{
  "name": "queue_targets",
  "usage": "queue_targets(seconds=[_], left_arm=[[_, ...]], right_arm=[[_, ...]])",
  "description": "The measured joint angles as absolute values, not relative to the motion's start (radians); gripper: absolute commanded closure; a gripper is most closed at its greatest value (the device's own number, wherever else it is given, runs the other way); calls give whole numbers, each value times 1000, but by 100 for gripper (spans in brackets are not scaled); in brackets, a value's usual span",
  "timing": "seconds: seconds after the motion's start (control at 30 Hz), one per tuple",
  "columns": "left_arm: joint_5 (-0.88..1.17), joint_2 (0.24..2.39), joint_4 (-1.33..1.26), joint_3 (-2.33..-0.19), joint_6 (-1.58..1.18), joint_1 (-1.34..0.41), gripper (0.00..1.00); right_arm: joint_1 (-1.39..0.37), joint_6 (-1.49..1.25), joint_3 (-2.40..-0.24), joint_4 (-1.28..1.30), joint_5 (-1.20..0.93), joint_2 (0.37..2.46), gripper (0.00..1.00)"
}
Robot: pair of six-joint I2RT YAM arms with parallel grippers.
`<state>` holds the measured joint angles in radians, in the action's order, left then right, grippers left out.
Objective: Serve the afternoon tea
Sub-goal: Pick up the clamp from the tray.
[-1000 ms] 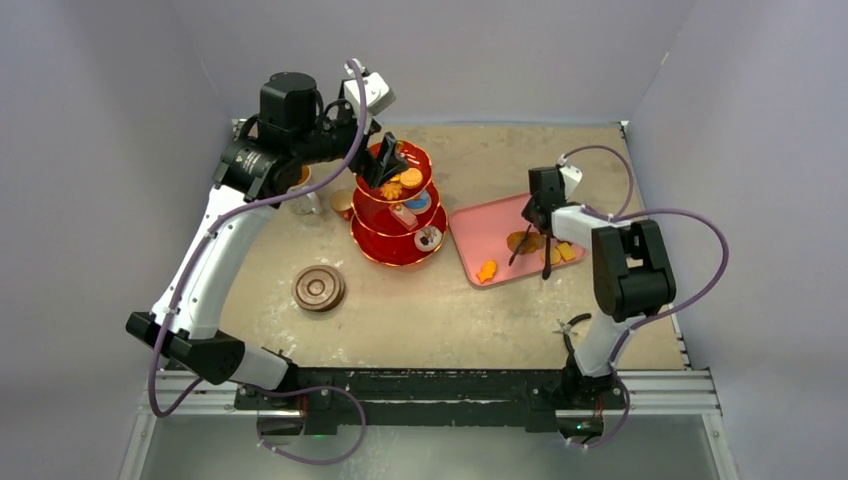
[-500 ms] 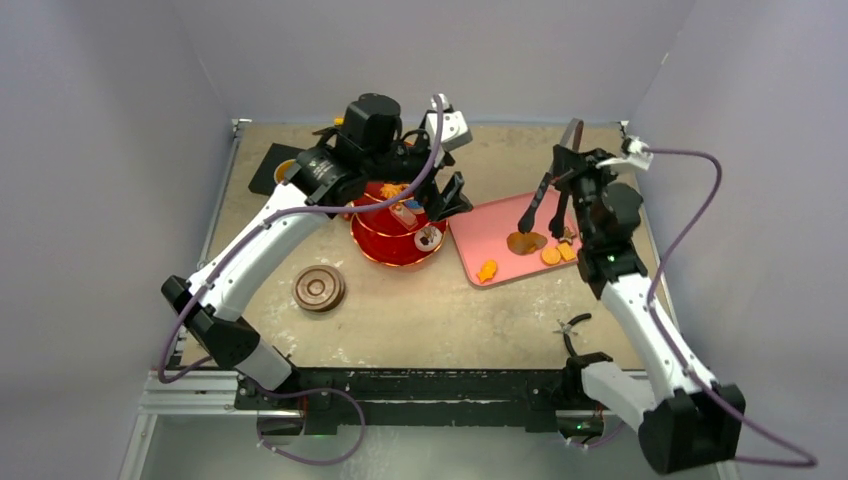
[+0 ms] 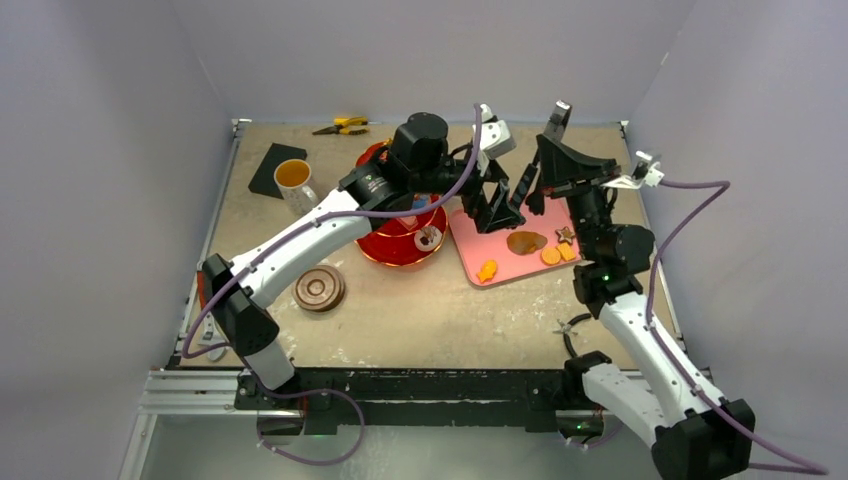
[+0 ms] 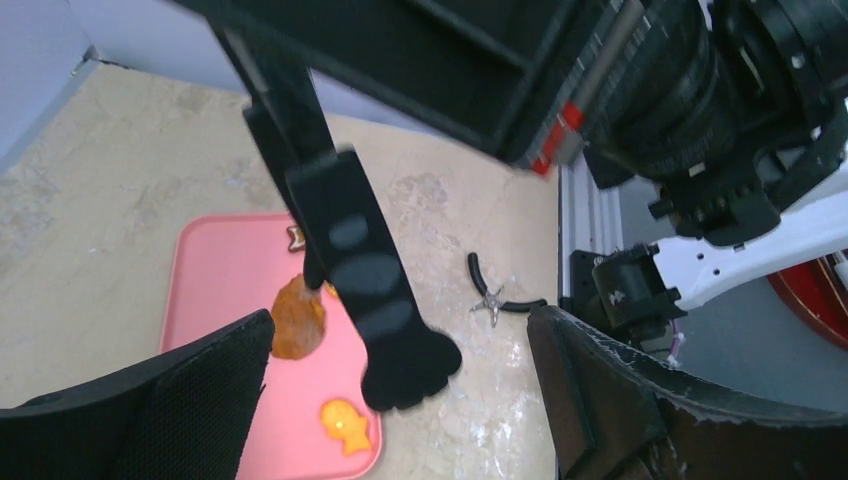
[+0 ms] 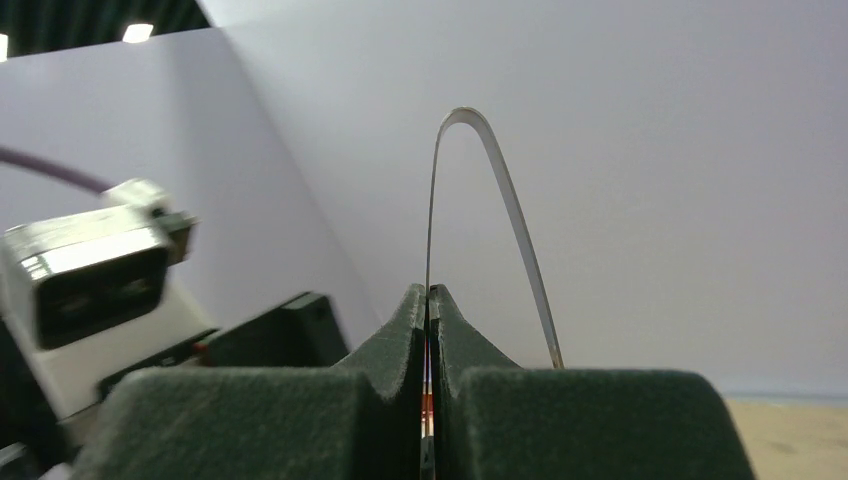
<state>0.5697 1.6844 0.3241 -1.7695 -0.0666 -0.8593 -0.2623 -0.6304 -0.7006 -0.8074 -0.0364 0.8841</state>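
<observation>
The red three-tier stand (image 3: 400, 240) holds small pastries, partly hidden under my left arm. On the pink tray (image 3: 500, 225) (image 4: 215, 270) lie a brown pastry (image 3: 525, 241) (image 4: 298, 318), a fish biscuit (image 3: 487, 270) (image 4: 345, 425) and a round, a square and a star-shaped biscuit. My left gripper (image 3: 495, 205) (image 4: 400, 400) hangs open over the tray's left part, with nothing held. My right gripper (image 3: 552, 160) (image 5: 428, 300) is raised above the tray's far edge, shut on the black tongs (image 3: 525, 190) (image 4: 370, 290). Their paw tip hangs between my left fingers. The white mug (image 3: 292, 178) of tea stands far left.
Brown saucers (image 3: 319, 288) sit stacked near the front left. A black square (image 3: 277, 165) lies by the mug and yellow pliers (image 3: 345, 125) at the back edge. Small black pliers (image 3: 572, 325) (image 4: 495, 298) lie by the right arm's base.
My left arm swung right from the stand to over the tray and its jaws stayed wide open. My right arm lifted the tongs up off the tray toward the back.
</observation>
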Motion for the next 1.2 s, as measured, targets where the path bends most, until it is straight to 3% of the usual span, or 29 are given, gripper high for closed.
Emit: queue_targets(seconds=[0.1, 0.27, 0.5, 0.63, 0.7, 0.8, 0.97, 1.13, 1.2], left_arm=[[559, 1686, 291, -1769, -72, -867, 20], [527, 1687, 271, -1769, -60, -874, 54], [455, 1676, 273, -1696, 6, -876, 60], [420, 1675, 279, -1686, 24, -880, 83], [402, 1675, 270, -1687, 23, -879, 100], [396, 1675, 275, -1699, 23, -865, 100], [423, 1655, 299, -1699, 56, -865, 100], [491, 1607, 347, -1686, 141, -841, 100], [542, 1592, 371, -1686, 166, -823, 100]], right_arm=[[-349, -616, -701, -867, -21, 899, 100], [-406, -593, -701, -915, 17, 932, 100], [-413, -578, -701, -939, 44, 935, 100], [-419, -578, -701, -940, 43, 938, 100], [-419, -581, -701, -936, 34, 935, 100], [-420, -587, -706, -917, 31, 927, 97], [-421, -603, -741, -802, -21, 879, 78], [-421, -581, -801, -650, -105, 835, 33], [-415, -553, -834, -561, -156, 822, 21]])
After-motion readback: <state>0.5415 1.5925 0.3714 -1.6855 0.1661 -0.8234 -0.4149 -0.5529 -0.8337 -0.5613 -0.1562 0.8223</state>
